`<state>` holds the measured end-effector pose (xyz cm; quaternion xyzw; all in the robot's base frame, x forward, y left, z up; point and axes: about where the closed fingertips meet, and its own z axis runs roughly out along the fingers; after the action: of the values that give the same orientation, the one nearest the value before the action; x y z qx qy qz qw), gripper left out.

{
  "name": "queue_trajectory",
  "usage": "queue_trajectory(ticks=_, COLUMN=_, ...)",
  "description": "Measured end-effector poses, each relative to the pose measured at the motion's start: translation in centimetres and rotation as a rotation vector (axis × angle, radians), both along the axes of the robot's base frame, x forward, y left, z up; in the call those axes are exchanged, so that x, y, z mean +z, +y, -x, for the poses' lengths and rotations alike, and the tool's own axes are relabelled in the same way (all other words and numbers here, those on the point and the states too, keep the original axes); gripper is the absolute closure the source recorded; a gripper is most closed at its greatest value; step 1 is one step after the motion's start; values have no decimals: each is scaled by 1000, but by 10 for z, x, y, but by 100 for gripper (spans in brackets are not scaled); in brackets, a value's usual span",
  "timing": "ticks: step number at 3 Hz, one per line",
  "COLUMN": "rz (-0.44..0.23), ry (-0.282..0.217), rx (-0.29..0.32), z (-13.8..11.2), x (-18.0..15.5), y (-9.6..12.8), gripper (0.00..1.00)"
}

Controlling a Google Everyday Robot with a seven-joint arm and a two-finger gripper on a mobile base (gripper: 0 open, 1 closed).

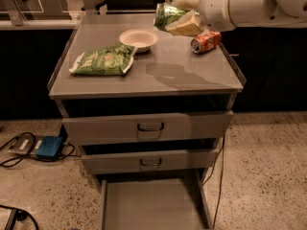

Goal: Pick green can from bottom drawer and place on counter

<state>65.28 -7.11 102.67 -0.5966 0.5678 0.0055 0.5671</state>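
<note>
one green can (165, 14) is clamped in the gripper (182, 14), tilted above the far right of the counter (192, 83), likely ready for setting down.

1. The green can (167, 15) is small, of shiny green metal. It is tilted, with one end pointing down and to the left. It hangs in the air above the far right part of the counter, clear of the surface. The 2 pale fingers of the gripper (180, 14), which reaches in from the right, are clamped on it.
2. The bottom drawer (153, 207) is the lowest of 3 grey metal drawers. It is pulled out towards the near side, further than the 2 above it, so its flat grey floor shows.
3. The counter (192, 66) is the cabinet's wide, flat grey metal top, with slightly raised side edges.
</note>
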Motion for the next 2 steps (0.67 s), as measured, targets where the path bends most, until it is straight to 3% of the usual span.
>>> queue_trajectory(ticks=2, rz=25, ry=79, rx=-26, z=-16, x=-48, y=-7, gripper=100)
